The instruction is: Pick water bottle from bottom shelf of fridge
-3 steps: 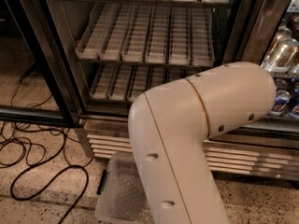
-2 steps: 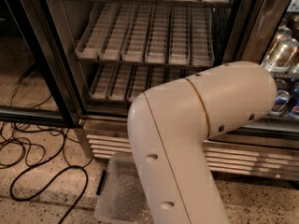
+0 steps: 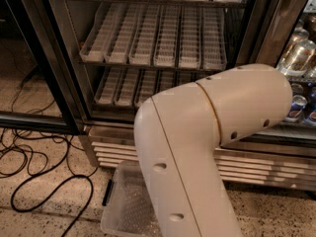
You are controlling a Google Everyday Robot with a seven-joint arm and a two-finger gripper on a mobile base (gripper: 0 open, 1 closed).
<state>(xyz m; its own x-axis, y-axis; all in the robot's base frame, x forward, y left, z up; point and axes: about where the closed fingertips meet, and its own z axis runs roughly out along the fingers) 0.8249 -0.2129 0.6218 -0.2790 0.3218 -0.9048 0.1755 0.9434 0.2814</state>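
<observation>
The arm (image 3: 217, 132) was folded in front of the fridge (image 3: 108, 149), probably to reach inside. It hid the end effector, so I cannot tell its state. The water bottle was unseen, likely on the bottom shelf (image 3: 123, 85) behind the arm.

The fridge (image 3: 69, 58) is a stainless-steel cooler with a black-framed glass door swung open on its left side and a louvered steel base. The shelf (image 3: 121, 85), lowest inside the fridge, is a dark wire rack carrying narrow white slotted lane trays; its right part is hidden. The gripper is out of view.
</observation>
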